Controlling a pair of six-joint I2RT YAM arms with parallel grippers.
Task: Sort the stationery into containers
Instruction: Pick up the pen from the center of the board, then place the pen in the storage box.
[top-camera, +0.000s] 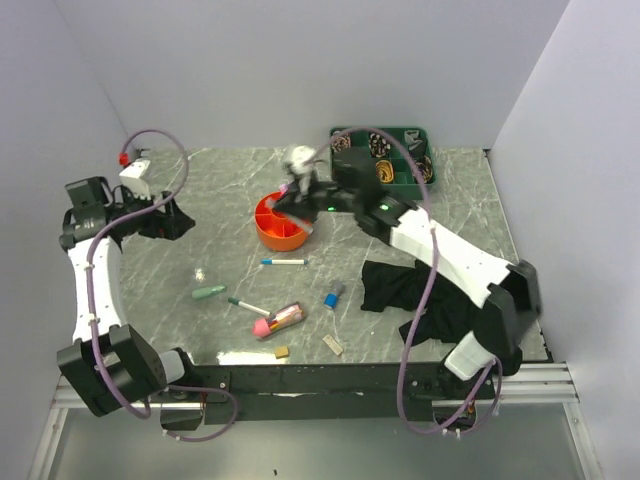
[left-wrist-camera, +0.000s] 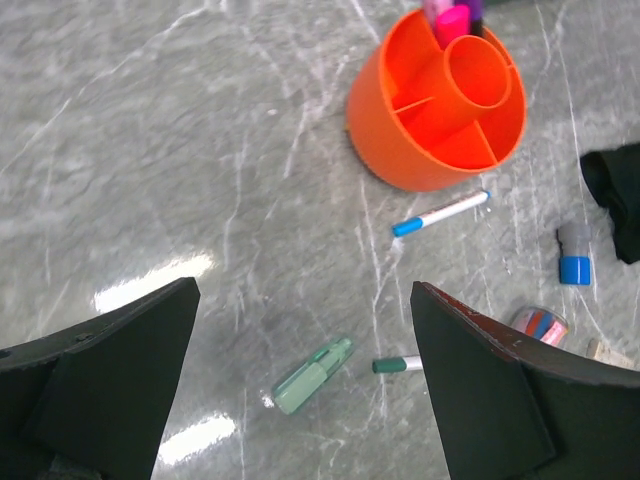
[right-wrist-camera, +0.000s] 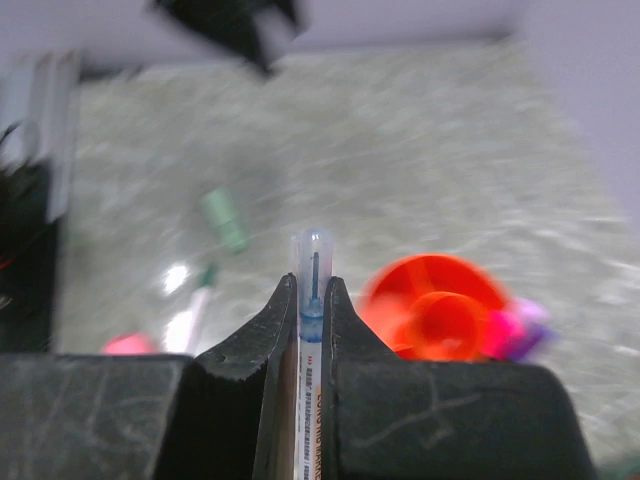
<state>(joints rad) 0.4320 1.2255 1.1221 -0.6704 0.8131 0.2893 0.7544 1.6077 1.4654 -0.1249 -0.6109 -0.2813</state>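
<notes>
The round orange organiser (top-camera: 279, 224) stands mid-table, with pink and purple markers (left-wrist-camera: 450, 18) in a far section. My right gripper (top-camera: 295, 198) hovers over its far rim, shut on a white pen with a clear cap (right-wrist-camera: 311, 252); the organiser (right-wrist-camera: 440, 310) lies just right of the jaws, blurred. My left gripper (top-camera: 168, 218) is open and empty at the far left, above the table. On the table lie a blue-capped pen (top-camera: 285, 262), a green highlighter (left-wrist-camera: 313, 376), a green-capped marker (top-camera: 248, 306), a pink tube case (top-camera: 278, 320), a small blue-capped piece (top-camera: 333, 295) and two beige erasers (top-camera: 333, 345).
A black cloth (top-camera: 410, 290) lies right of the loose items, under the right arm. A green tray of ribbon rolls (top-camera: 385, 160) stands at the back, right of centre. Grey walls close in the table on three sides.
</notes>
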